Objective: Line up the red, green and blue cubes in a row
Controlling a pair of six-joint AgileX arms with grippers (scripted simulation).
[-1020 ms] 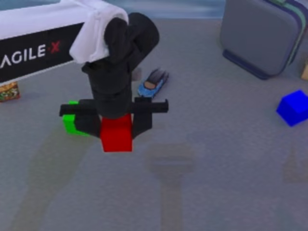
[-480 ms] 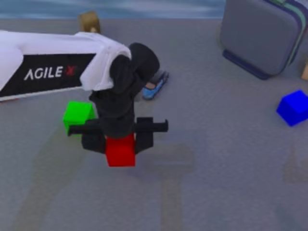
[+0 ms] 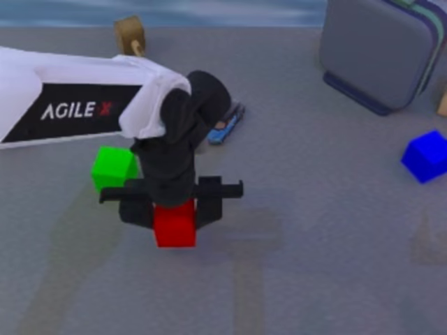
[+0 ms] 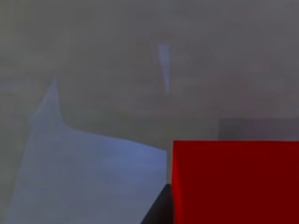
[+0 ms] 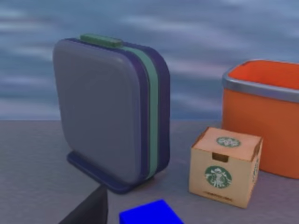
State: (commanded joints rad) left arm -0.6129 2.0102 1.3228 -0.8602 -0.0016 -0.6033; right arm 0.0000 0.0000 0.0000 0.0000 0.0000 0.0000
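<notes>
My left gripper is shut on the red cube, low over the table's middle left. In the left wrist view the red cube fills the corner, with a dark finger against its side. The green cube rests on the table just behind and to the left of that gripper, apart from the red one. Far off at the table's right edge lies the blue cube. My right gripper shows only as a dark edge in its own wrist view, close to the blue cube.
A small blue toy car lies behind the left arm. A grey-blue case stands at the back right, with an orange bin and a printed carton beside it. A small brown box sits at the back left.
My left gripper has carried the red cube toward the front of the table and slightly right, uncovering the green cube. The green and blue cubes have stayed put.
</notes>
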